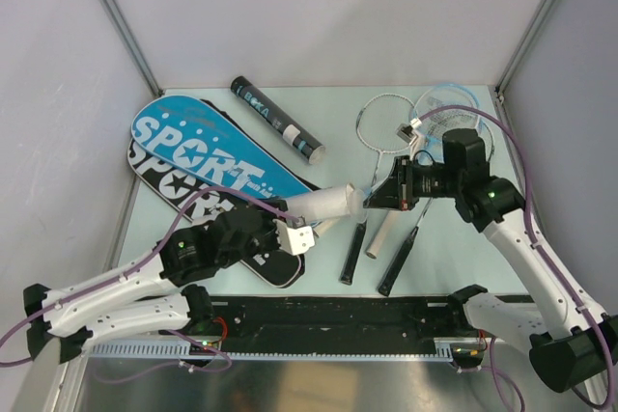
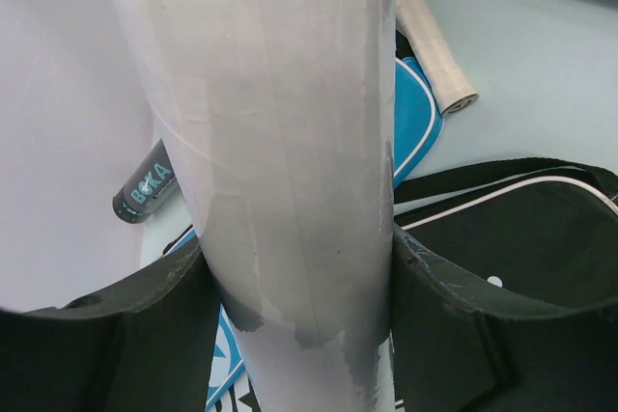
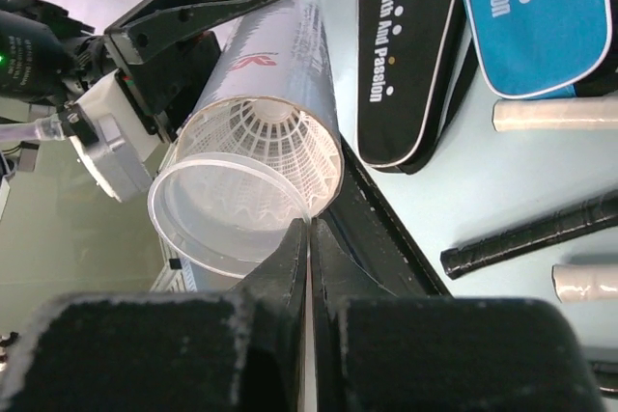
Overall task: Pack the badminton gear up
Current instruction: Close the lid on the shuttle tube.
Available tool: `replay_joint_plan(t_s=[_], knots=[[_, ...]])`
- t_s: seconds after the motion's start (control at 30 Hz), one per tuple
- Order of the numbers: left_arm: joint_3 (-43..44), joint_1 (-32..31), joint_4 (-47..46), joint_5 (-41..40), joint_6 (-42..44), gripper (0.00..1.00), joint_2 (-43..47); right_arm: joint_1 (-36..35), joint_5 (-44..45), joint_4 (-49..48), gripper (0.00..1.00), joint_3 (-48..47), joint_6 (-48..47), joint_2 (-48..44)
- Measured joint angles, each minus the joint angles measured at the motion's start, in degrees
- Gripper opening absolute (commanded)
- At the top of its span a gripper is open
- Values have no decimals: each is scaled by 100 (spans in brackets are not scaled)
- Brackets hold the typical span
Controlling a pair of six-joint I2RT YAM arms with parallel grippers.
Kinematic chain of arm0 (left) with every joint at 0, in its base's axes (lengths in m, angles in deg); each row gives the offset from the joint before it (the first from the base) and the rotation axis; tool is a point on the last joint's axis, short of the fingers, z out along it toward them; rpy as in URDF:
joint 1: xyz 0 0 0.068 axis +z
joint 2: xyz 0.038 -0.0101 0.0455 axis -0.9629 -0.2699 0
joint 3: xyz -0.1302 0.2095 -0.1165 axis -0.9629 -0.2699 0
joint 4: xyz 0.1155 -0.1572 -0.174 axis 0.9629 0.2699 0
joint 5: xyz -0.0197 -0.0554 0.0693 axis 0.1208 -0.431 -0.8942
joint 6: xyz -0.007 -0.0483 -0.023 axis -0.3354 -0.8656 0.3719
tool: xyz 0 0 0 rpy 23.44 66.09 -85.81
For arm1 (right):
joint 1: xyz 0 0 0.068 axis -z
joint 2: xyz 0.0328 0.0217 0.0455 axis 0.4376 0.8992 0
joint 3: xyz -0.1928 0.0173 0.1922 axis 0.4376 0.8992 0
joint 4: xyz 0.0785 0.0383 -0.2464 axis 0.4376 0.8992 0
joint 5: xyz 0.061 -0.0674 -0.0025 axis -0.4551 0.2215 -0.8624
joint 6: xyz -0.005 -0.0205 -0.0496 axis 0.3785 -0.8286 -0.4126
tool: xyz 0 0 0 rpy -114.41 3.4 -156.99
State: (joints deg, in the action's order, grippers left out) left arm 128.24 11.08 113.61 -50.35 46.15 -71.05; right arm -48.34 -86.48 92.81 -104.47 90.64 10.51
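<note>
My left gripper [image 1: 301,222] [image 2: 299,282] is shut on a white tube [image 1: 326,204] [image 2: 280,142] and holds it tilted above the table, open end towards the right arm. In the right wrist view a white shuttlecock [image 3: 275,142] sits inside the tube's mouth [image 3: 319,156]. My right gripper [image 1: 373,198] [image 3: 309,231] is shut on the rim of a clear plastic lid [image 3: 227,214], held right at the tube's mouth. A black tube [image 1: 278,121] [image 2: 145,190] lies at the back. The blue bag [image 1: 208,153] lies over the black bag [image 1: 183,190].
Rackets lie at the right, heads [image 1: 386,123] near the back wall. A black handle [image 1: 353,253], a white handle [image 1: 377,235] and another black handle [image 1: 400,260] point towards the near edge. A black rail [image 1: 338,320] runs along the near edge.
</note>
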Motion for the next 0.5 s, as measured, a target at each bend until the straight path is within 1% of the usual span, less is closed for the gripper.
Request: replay_joint_plan(t_s=[0.23, 0.5], knots=[[0, -50, -4, -33, -2, 47, -11, -173, 402, 236, 0, -122, -103, 85], [0, -72, -24, -48, -2, 46, -9, -192, 575, 225, 0, -225, -83, 205]])
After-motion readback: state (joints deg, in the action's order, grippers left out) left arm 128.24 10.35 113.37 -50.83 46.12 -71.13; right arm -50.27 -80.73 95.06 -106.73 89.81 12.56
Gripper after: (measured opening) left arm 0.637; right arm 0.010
